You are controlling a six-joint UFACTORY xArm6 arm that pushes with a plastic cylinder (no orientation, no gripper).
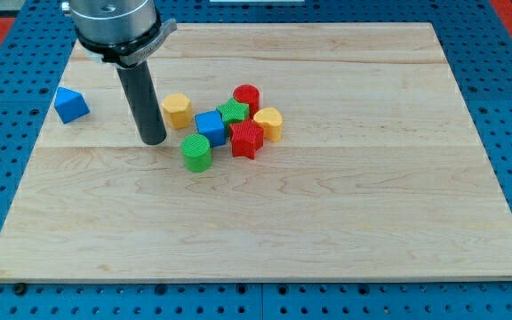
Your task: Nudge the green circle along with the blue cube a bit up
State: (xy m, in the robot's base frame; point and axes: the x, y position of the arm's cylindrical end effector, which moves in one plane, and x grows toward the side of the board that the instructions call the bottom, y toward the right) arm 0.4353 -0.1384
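The green circle (196, 152) sits on the wooden board near its middle. The blue cube (210, 126) touches it just above and to the right. My tip (153, 140) rests on the board a short way to the left of the green circle, slightly above its level, with a small gap between them. The rod rises straight up to the arm's flange at the view's top.
A yellow block (176, 109) lies right of the rod. A green star (232, 111), a red cylinder (246, 96), a red star (246, 140) and a yellow heart-like block (268, 123) cluster by the blue cube. A blue triangular block (71, 105) sits far left.
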